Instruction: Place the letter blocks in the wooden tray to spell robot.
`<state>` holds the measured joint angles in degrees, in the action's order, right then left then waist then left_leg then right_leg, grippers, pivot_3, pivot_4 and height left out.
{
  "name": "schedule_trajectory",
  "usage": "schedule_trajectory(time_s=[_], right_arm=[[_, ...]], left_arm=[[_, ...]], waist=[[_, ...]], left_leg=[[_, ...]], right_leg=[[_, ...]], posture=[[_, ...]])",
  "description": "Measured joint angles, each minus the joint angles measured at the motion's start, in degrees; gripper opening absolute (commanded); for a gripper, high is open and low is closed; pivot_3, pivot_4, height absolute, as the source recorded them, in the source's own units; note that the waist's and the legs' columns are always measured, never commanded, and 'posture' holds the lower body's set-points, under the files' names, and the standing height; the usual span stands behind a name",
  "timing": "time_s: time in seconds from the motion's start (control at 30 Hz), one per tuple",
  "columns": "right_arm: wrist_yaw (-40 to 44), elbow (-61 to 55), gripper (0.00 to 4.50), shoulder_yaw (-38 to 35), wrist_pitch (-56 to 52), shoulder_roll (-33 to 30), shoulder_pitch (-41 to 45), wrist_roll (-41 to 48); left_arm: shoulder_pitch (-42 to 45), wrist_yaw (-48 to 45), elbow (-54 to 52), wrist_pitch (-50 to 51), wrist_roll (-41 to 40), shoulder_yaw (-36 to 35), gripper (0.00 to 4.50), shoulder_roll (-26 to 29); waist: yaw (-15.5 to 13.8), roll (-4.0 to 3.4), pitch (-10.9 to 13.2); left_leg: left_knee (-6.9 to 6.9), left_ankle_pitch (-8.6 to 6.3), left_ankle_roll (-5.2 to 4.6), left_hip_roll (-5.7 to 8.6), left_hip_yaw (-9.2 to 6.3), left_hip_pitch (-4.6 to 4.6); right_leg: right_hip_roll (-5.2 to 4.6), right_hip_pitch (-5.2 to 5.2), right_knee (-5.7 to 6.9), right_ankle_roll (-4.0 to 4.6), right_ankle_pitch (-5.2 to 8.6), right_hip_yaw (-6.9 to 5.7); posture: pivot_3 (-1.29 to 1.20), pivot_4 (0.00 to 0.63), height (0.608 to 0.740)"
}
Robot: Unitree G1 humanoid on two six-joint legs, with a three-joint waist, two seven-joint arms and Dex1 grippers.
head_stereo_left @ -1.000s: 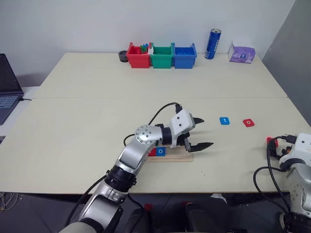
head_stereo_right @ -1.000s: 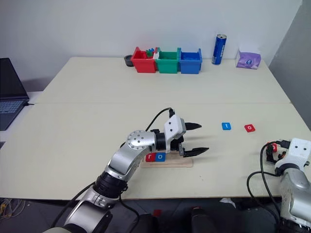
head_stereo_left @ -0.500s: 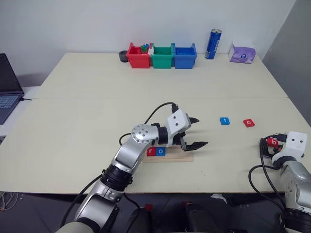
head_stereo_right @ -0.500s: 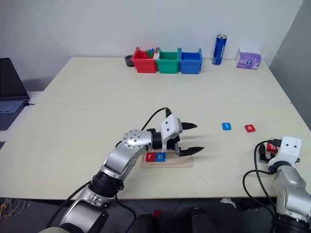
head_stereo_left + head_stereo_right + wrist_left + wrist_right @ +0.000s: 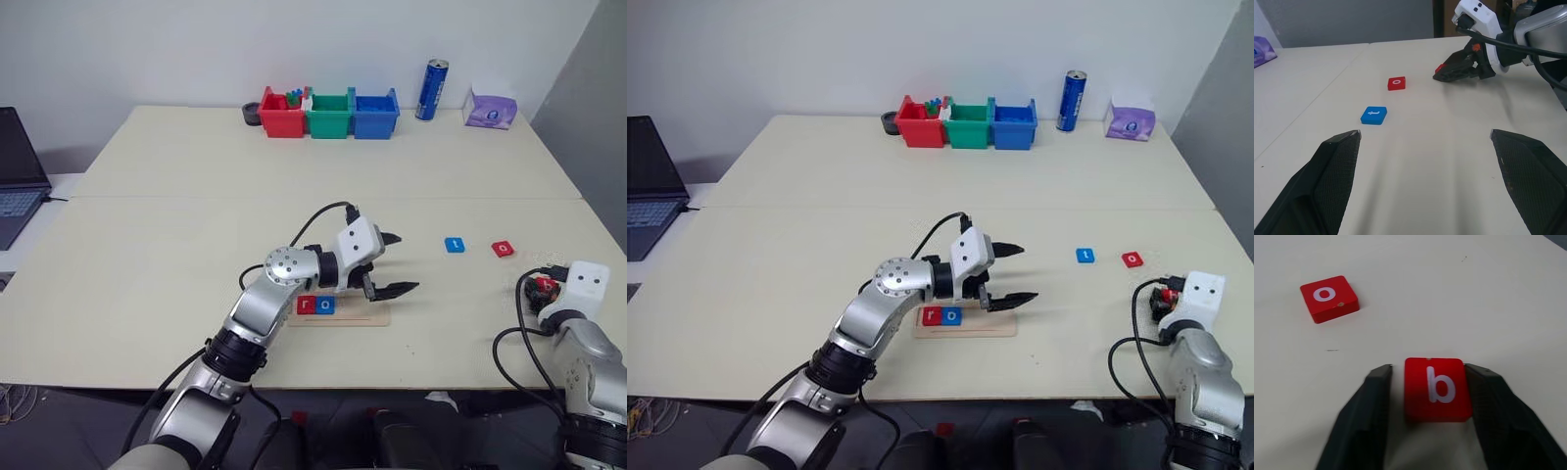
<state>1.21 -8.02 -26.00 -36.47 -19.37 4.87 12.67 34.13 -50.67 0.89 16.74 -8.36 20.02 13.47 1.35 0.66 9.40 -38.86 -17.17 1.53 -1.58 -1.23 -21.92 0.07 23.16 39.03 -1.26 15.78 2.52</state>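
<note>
Two letter blocks already sit in the wooden tray (image 5: 343, 315) — a red "r" block (image 5: 306, 305) at its left end and a blue "o" block (image 5: 324, 305) touching it on the right; the rest of the tray's groove is bare. Taking the tray as the landmark, the left gripper (image 5: 390, 264) hovers just above and beyond its right end, pointing to the right, its two black fingers spread wide with nothing between them. Farther right of the tray, well apart from it on the pale table (image 5: 176, 245), lie a blue "t" block (image 5: 455, 245) and, just beside that on the far side from the tray, a red "o" block (image 5: 502, 249). Farthest from the tray, near the table's right edge, the right gripper (image 5: 1427, 382) is down at the tabletop with a red "b" block (image 5: 1437, 389) between its fingers (image 5: 1359, 416); one finger meets the block's edge and the other shows a thin gap, so the jaws are narrowed around it without a clear squeeze. Beyond the tray, along the far edge of the table, stand three bins (image 5: 329, 113) — red, green and blue — with a blue can (image 5: 431, 89) to their right.
</note>
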Motion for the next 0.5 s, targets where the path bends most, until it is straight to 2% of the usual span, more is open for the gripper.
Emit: schedule_trajectory(time_s=[0.27, 0.5], right_arm=[[-2.4, -11.2, 1.47, 2.4, -7.3, 2.7, -4.6, 0.0], [-1.1, -25.9, 1.47, 9.7, -20.7, 5.0, -7.3, 3.8]], left_arm=[[0.0, -1.6, 1.0, -1.1, -0.2, -0.1, 4.5, 1.4], [-4.8, -13.2, -3.5, -3.0, -4.4, -0.6, 4.5, 12.0]], waist=[[0.2, 0.0, 0.0], [1.0, -0.07, 0.0]], left_leg=[[0.04, 0.0, 0.0, -0.02, -0.04, -0.01], [0.12, 0.0, -0.01, -0.14, -0.1, 0.06]], right_leg=[[0.02, 0.01, -0.02, 0.01, 0.01, -0.03], [0.18, 0.07, 0.04, 0.1, 0.07, -0.02]], posture=[[0.0, 0.15, 0.74], [0.0, 0.15, 0.74]])
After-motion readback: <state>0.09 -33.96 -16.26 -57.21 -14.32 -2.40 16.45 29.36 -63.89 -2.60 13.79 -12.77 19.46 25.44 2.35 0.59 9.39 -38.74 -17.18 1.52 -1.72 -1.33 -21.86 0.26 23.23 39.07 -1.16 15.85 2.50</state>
